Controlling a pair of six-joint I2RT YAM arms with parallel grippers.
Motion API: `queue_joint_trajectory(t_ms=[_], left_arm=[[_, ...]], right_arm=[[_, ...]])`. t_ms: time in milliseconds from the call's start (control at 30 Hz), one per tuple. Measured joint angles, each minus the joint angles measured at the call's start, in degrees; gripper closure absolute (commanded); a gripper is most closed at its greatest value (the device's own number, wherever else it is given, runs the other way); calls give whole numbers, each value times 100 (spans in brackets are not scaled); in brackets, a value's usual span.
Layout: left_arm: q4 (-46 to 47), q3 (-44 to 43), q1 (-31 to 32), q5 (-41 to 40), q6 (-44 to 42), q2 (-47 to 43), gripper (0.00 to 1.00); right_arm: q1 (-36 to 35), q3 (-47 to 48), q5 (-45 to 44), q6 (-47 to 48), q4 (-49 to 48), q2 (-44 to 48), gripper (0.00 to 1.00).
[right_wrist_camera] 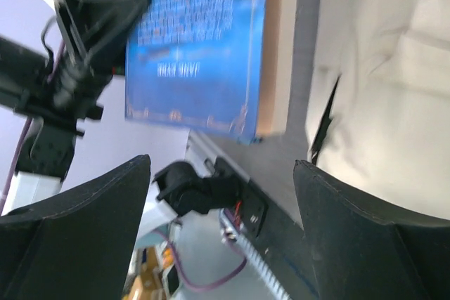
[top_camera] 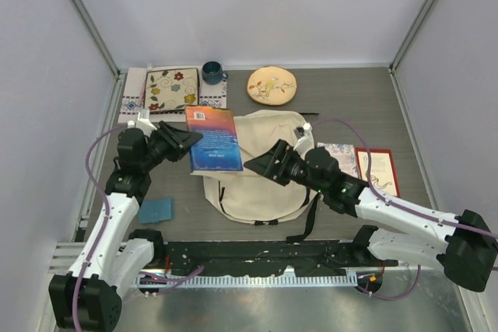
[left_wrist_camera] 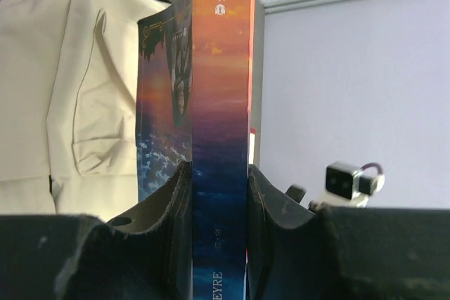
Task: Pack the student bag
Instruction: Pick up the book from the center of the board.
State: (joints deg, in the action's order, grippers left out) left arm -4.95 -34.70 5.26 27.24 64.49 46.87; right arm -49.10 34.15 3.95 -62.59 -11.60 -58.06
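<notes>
Student bag (top_camera: 249, 200), centre of the top view on the counter (top_camera: 366, 99): probably light, limp cloth, best taken by the opening's rim or a strap. Left hand (top_camera: 189, 140) clamps a stiff book (top_camera: 214, 138). Right hand (top_camera: 250, 165) gapes wide, empty.

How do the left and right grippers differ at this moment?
The left gripper is shut on the book; the right gripper is open and empty. The left gripper sits left of the bag; the right gripper overlaps it in the top view. Both are black and face the book.
</notes>
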Motion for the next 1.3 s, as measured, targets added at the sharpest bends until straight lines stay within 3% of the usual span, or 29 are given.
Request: queue_joint_trajectory(t_ms=[267, 500, 767, 1300], left_arm=[[260, -490, 442, -627, -15, 546, 100], [531, -570, 940, -872, -22, 686, 100], [645, -570, 968, -984, -24, 684, 100], [855, -570, 979, -1016, -68, 686, 100]], right_arm=[[-1126, -127, -378, -1075, -1156, -601, 10], [-1169, -599, -1139, -2522, -2837, -1447, 9], [-1169, -697, -1827, -3906, -4572, -2406, 9], [-1434, -551, -2258, -5064, -5525, -3217, 10]])
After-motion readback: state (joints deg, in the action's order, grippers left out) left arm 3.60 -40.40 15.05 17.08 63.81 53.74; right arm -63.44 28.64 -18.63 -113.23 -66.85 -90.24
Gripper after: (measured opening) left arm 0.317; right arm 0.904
